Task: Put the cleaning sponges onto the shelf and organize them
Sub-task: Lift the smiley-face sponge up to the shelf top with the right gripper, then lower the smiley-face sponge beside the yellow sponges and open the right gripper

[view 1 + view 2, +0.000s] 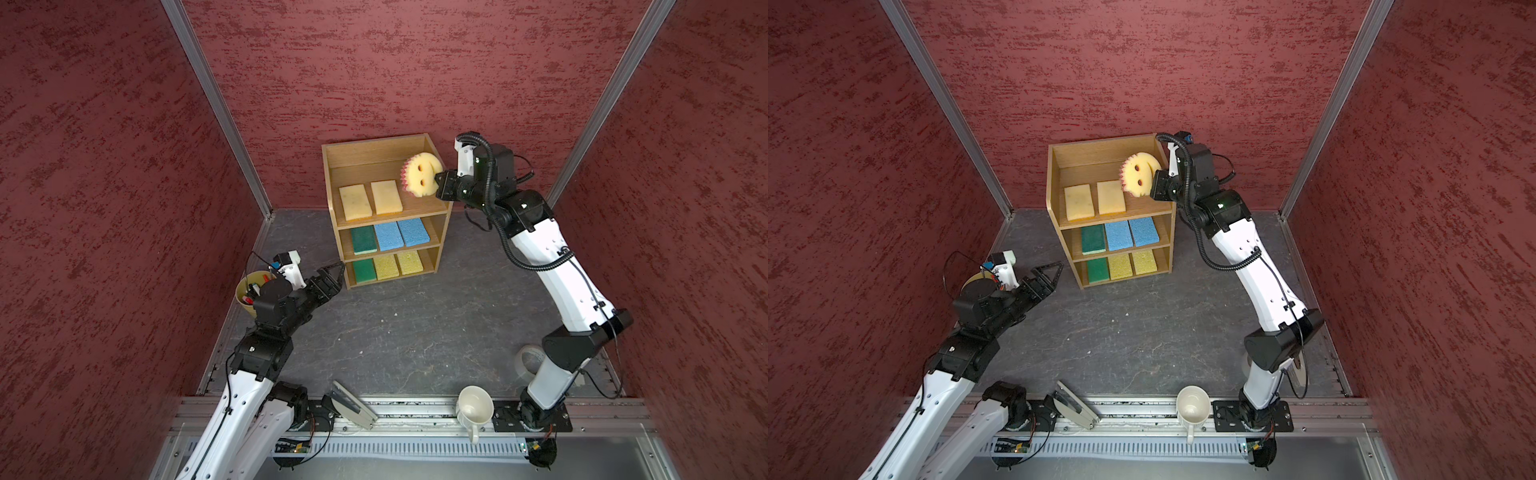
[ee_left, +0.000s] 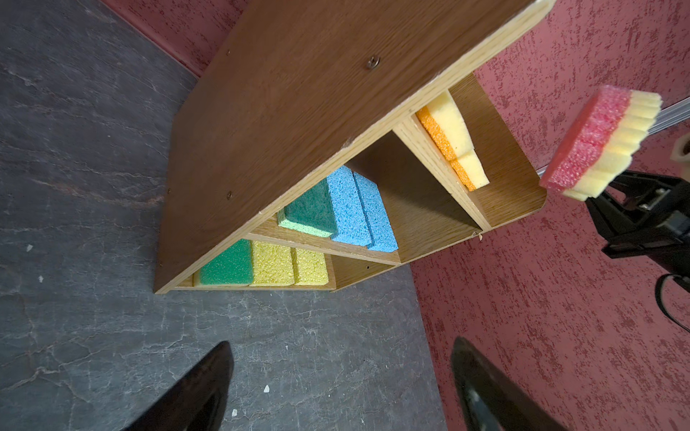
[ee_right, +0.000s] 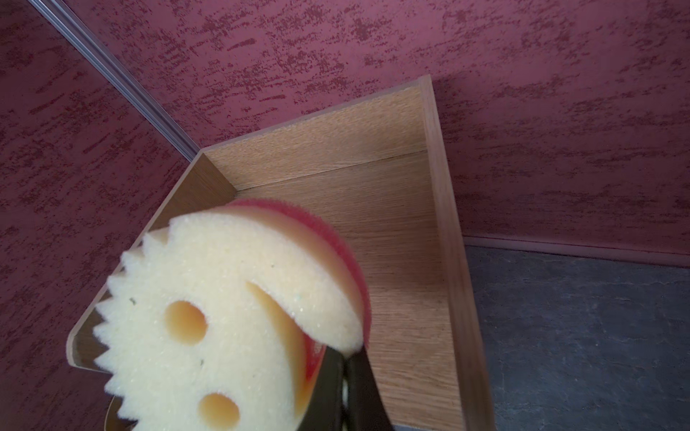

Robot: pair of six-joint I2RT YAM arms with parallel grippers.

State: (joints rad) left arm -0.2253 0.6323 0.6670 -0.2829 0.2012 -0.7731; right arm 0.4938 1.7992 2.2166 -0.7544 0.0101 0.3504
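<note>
Right wrist view: my right gripper [image 3: 341,377] pinches smiley sponge [image 3: 224,309] by edge over shelf [image 3: 392,209] top tier, right of two tan sponges [image 1: 386,196]; widest free spot, I judge. My left gripper [image 1: 332,276] spread, empty, left of bottom tier, out of way.

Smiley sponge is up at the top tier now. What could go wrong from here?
1. The right claw pinches the smiley sponge only at its edge, so it might slip or droop.
2. It hangs close to the nearer tan sponge and might land on it.
3. The arm is near the side of the shelf and might nudge it.
</note>
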